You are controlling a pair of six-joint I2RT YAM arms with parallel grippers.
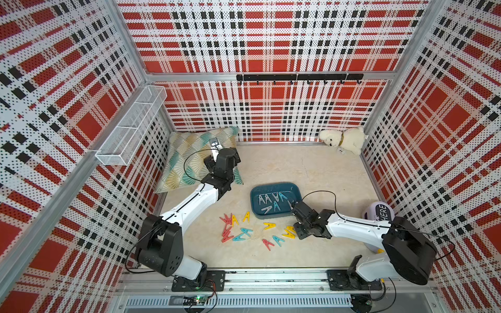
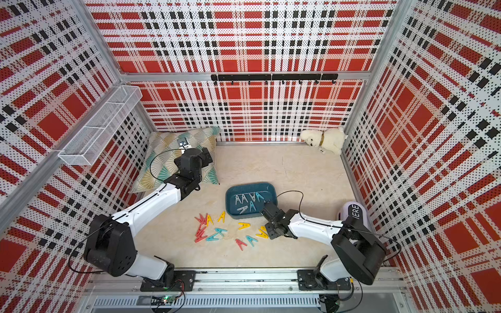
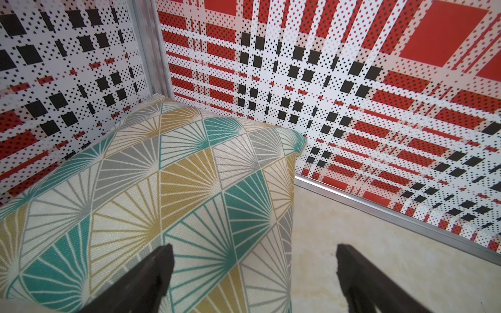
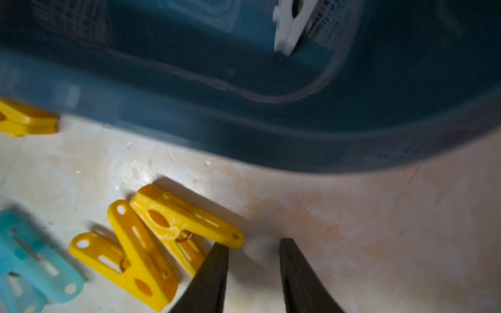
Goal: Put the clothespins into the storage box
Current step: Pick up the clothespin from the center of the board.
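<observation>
The left gripper [image 3: 254, 248] hangs spread wide and empty over the pillow [image 3: 162, 189]. Loose clothespins [image 1: 269, 225] (red, yellow, teal) lie on the table [image 1: 311, 168] just before the storage box [image 1: 271, 187], which holds grey ones. The right gripper [image 4: 253, 245] sits part-open, gripping nothing, beside two yellow pins.

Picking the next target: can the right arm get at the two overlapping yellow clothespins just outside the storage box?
Probably yes. The right gripper hangs open and empty right beside the yellow clothespins, which lie on the table. The storage box wall sits beyond them, not between.
</observation>
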